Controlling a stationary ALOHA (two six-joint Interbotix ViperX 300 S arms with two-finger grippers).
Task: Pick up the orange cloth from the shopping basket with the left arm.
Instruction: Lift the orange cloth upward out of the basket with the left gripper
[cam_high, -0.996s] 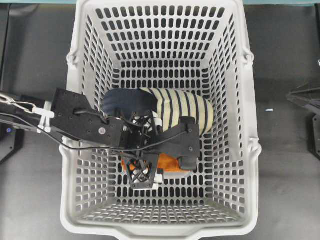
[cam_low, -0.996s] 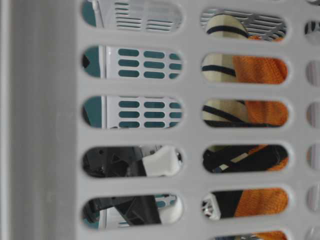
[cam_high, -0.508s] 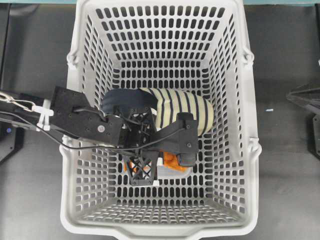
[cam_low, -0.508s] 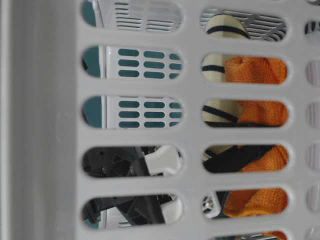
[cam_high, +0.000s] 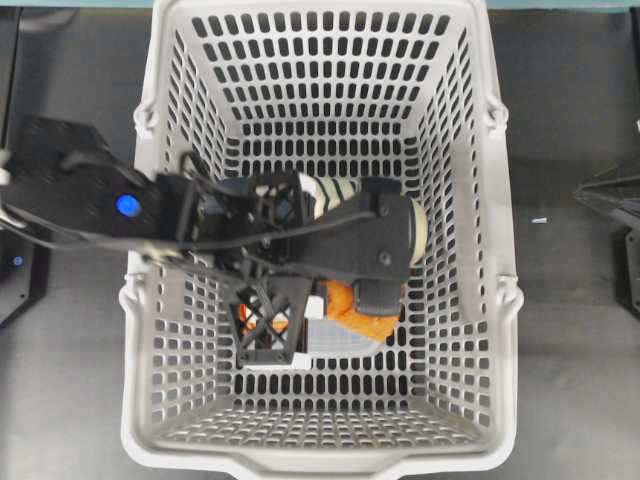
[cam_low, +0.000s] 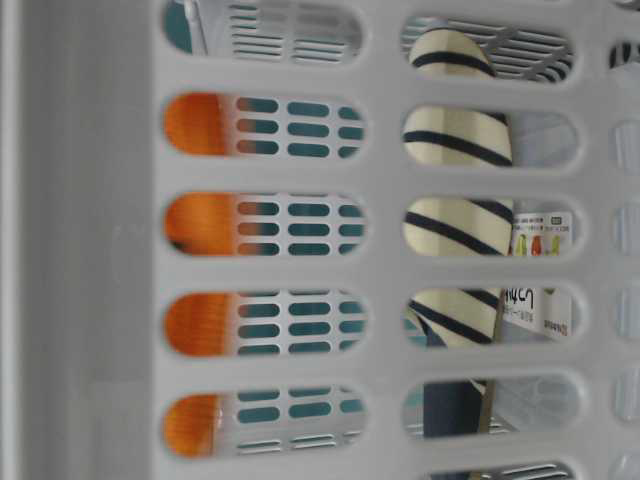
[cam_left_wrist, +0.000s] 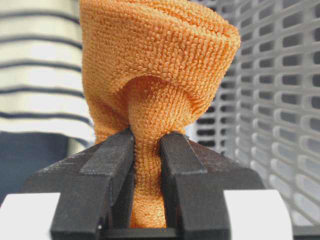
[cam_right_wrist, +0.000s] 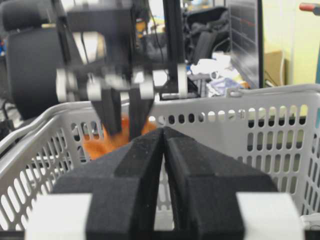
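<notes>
The left arm's black lattice end effector is clamped on the fuzzy orange terry cloth, bunched above the light-grey slotted plastic shopping basket's floor, so seemingly only clearing the rim remains.

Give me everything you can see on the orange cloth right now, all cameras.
The orange cloth is a soft, nubbly terry fabric, bright orange with no print. In the left wrist view it is bunched into a narrow waist pinched between the two black fingers of the left gripper, flaring into a rounded fold beyond them. Overhead, part of it shows below the arm, inside the shopping basket beside the striped slipper. Whether any of it touches the floor cannot be told.
</notes>
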